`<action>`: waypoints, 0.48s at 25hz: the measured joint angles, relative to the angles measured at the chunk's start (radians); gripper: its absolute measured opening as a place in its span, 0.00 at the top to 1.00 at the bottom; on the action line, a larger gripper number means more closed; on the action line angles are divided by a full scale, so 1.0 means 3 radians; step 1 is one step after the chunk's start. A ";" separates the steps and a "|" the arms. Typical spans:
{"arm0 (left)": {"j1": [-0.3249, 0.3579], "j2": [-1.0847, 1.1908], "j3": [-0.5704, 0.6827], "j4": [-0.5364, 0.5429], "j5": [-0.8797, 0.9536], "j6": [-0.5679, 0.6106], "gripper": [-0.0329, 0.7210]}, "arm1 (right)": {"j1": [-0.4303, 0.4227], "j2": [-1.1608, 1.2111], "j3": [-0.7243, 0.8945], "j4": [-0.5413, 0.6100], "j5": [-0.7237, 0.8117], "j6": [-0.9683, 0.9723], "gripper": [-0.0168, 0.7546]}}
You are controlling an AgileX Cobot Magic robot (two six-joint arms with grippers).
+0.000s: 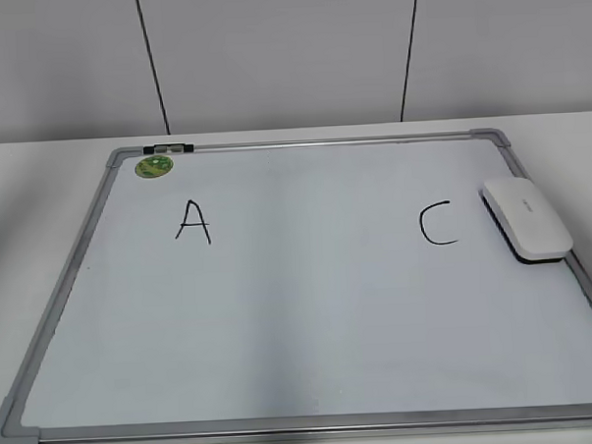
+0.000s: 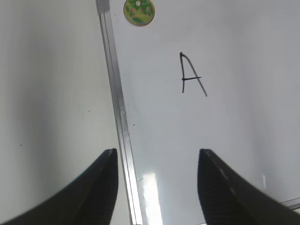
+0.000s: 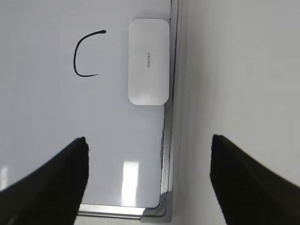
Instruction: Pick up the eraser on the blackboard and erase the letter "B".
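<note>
The blackboard (image 1: 310, 320) is a white dry-erase board in a silver frame, lying flat on the table. It carries a black "A" (image 1: 192, 223) at the left and a black "C" (image 1: 438, 225) at the right. No letter "B" shows between them; that space is blank. The white eraser (image 1: 527, 218) lies flat on the board by its right edge, next to the "C", and shows in the right wrist view (image 3: 148, 61). My left gripper (image 2: 157, 157) is open above the board's left frame. My right gripper (image 3: 149, 143) is open above the board's near right corner. Only a small dark tip of my left arm shows in the exterior view.
A round green sticker (image 1: 154, 166) sits at the board's far left corner, also in the left wrist view (image 2: 138, 11). A white table (image 1: 39, 194) surrounds the board. A white panelled wall (image 1: 289, 55) stands behind.
</note>
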 joint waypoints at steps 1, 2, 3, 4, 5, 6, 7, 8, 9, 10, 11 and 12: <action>-0.0036 -0.0117 0.0000 0.0007 0.0005 0.0000 0.41 | 0.0000 -0.0087 0.0000 0.0000 0.0042 0.0000 0.21; -0.0080 -0.0261 0.0009 0.0007 0.0007 -0.0005 0.41 | 0.0000 -0.0158 0.0000 0.0000 0.0096 0.0000 0.21; -0.0106 -0.0411 0.0042 0.0007 0.0013 -0.0007 0.41 | 0.0000 -0.0244 0.0000 0.0000 0.0154 0.0000 0.21; -0.0145 -0.0537 0.0080 0.0007 0.0015 -0.0013 0.41 | 0.0000 -0.0304 0.0000 0.0000 0.0192 0.0000 0.21; -0.0175 -0.0690 0.0144 0.0007 0.0027 -0.0013 0.41 | 0.0000 -0.0412 0.0000 0.0006 0.0241 0.0000 0.21; -0.0201 -0.0846 0.0226 0.0024 0.0034 -0.0013 0.41 | 0.0000 -0.0507 0.0000 0.0021 0.0287 0.0000 0.21; -0.0215 -0.1004 0.0307 0.0032 0.0049 -0.0013 0.41 | 0.0000 -0.0603 0.0000 0.0026 0.0323 0.0000 0.21; -0.0230 -0.1135 0.0419 0.0048 0.0055 -0.0013 0.41 | 0.0000 -0.0701 0.0000 0.0034 0.0345 0.0000 0.21; -0.0238 -0.1293 0.0542 0.0055 0.0056 -0.0019 0.41 | 0.0000 -0.0780 0.0000 0.0034 0.0361 -0.0016 0.21; -0.0240 -0.1447 0.0647 0.0063 0.0068 -0.0014 0.41 | 0.0000 -0.0898 0.0000 0.0034 0.0369 -0.0032 0.21; -0.0246 -0.1603 0.0776 0.0069 0.0069 -0.0020 0.41 | 0.0000 -0.0981 0.0000 0.0034 0.0369 -0.0045 0.21; -0.0246 -0.1732 0.0907 0.0069 0.0069 -0.0020 0.41 | 0.0000 -0.1063 0.0000 0.0034 0.0376 -0.0053 0.21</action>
